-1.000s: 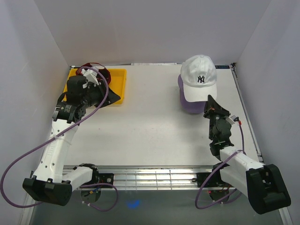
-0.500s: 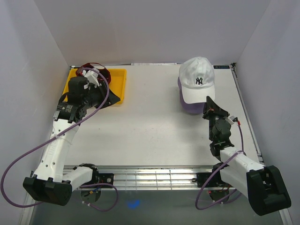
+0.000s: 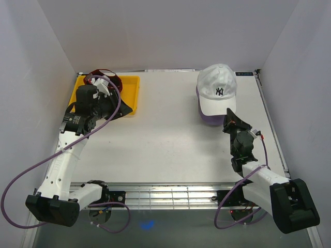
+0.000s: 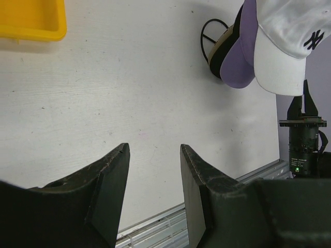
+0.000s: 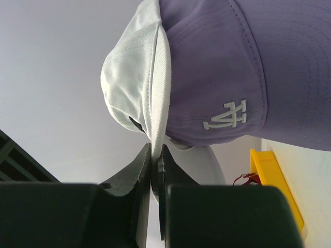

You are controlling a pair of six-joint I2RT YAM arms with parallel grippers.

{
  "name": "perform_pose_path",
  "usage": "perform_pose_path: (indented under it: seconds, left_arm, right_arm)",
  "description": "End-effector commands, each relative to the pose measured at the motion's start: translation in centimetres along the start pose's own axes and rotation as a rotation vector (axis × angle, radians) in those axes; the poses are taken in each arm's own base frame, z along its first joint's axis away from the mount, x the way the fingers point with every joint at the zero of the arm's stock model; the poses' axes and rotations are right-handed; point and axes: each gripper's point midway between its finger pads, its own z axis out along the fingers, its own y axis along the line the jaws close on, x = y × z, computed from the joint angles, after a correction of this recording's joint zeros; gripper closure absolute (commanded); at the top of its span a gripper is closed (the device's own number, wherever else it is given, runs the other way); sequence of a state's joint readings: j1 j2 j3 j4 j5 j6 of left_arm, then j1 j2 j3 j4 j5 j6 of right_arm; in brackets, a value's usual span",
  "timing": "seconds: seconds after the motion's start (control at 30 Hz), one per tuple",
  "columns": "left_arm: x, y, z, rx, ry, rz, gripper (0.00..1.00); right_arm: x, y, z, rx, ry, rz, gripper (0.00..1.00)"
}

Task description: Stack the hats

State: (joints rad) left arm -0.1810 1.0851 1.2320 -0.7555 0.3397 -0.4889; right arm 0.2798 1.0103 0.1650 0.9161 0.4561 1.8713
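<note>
The white fabric baseball cap (image 3: 217, 87) with a dark stitched logo sits crown-up on the lavender fabric cap (image 3: 209, 120) at the far right of the white surface (image 3: 170, 139), its curved brim pointing toward the arms' bases. Over the last second it has slid a little leftward and toward the arms' bases, so it covers the lavender crown more squarely. That looks like squaring up the pile rather than a fresh placement. The right fingers (image 5: 135, 178) stay clenched on the edge of the white brim, which runs between them in the wrist view. Dark and tan fabric shows beneath the lavender cap in the left wrist view. The dark red cap (image 3: 116, 83) lies well apart at the yellow plastic tray (image 3: 130, 85), so it probably remains to be added. The left fingers (image 4: 101, 196) hang released nearby, holding nothing.
</note>
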Motion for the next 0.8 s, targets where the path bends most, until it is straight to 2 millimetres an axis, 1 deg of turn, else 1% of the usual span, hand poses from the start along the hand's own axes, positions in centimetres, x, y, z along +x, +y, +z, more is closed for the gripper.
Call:
perform_pose_path:
  seconds: [0.0,0.07,0.1,0.2,0.33,0.53,0.7,0.77]
  left_arm:
    - [0.0,0.1,-0.1,-0.002,-0.011,0.022,0.46]
    - [0.0,0.1,-0.1,-0.004,-0.012,0.025,0.46]
    - [0.0,0.2,0.0,-0.005,-0.013,0.024,0.46]
    - [0.1,0.3,0.0,-0.011,-0.012,0.024,0.46]
    - [0.2,0.5,0.2,-0.012,-0.010,0.025,0.46]
    - [0.3,0.6,0.4,-0.015,-0.003,0.022,0.46]
    - [0.4,0.8,0.5,-0.021,-0.005,0.023,0.46]
    - [0.5,0.9,0.5,-0.025,-0.004,0.022,0.46]
  right_arm:
    - [-1.5,-3.2,-0.1,0.101,-0.038,-0.037,0.92]
    - [-1.7,-3.4,0.0,0.114,-0.048,-0.047,0.92]
    - [-1.8,-3.8,-0.1,0.132,-0.049,-0.061,0.92]
    - [-2.1,-3.8,0.2,0.143,-0.058,-0.090,0.92]
    - [-2.8,-4.7,0.2,0.179,-0.072,-0.120,0.92]
    - [-2.9,-6.0,0.2,0.226,-0.061,-0.204,0.92]
    - [-3.4,-7.5,0.1,0.275,-0.065,-0.232,0.92]
    - [-3.4,-7.7,0.1,0.290,-0.060,-0.251,0.92]
